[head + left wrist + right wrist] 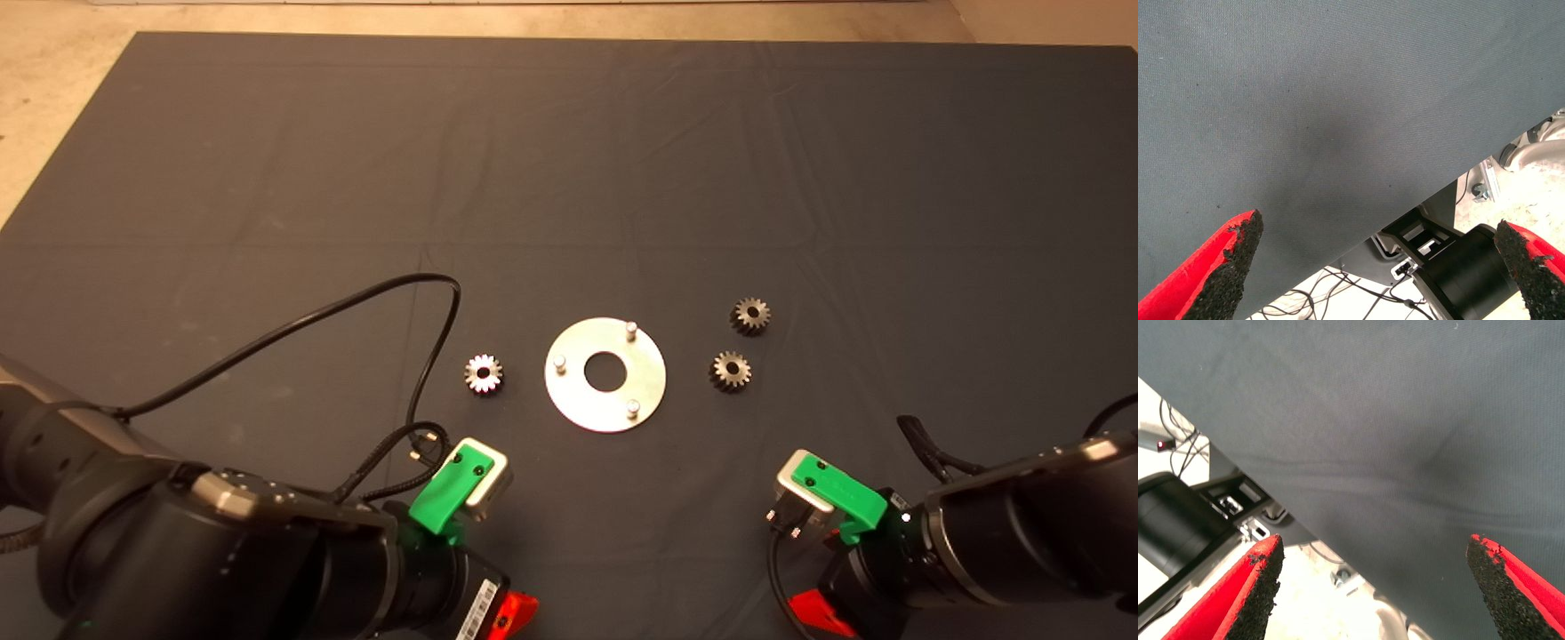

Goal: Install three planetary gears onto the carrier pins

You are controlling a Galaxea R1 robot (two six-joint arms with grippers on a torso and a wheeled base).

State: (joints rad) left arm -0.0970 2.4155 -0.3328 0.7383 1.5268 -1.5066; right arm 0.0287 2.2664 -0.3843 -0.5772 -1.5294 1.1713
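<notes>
Flanking the pinned disc [605, 374] — three loose gears [484, 373] on mat [569, 160].

I see a dark grey mat [569, 160], faintly creased, covering the table. Beyond its far edge lies a pale beige floor [62, 80]. Warm light falls from overhead.

Both pincer tips, perhaps hovering low, show partly at the bottom edge of the head view.
</notes>
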